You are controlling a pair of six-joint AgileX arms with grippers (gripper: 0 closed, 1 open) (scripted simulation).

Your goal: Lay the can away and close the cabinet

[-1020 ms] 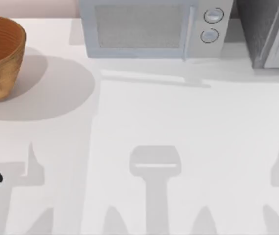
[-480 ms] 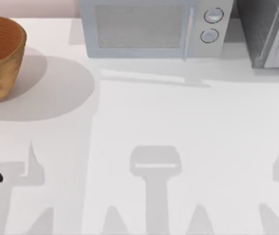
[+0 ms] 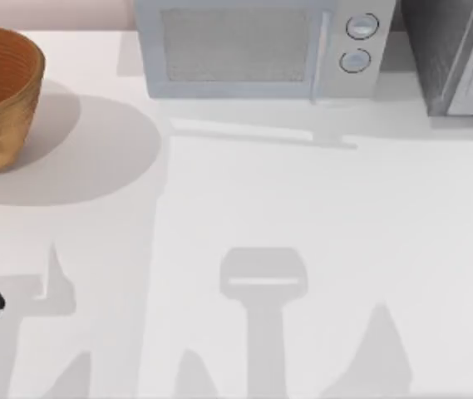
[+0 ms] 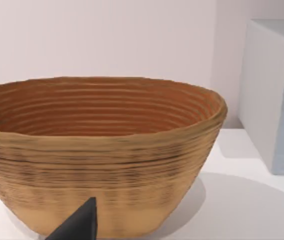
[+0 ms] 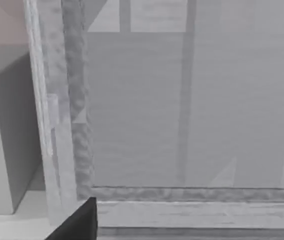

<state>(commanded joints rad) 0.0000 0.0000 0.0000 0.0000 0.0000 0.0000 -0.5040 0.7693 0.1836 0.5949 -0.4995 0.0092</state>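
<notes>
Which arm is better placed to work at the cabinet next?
Right, probably. Its wrist view looks straight at the cabinet, which stands at the table's far right. The left arm sits at the left edge, facing the basket.

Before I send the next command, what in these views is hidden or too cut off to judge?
- Can: I cannot tell where it is, so not whether it is stowed.
- Cabinet: cut by the top view's right and upper edges; the right wrist view sits close on its pale panel, so door state is unclear.
- Left end effector: a dark tip at the frame edge before the basket; fingers unreadable.
- Right end effector: likewise.
</notes>
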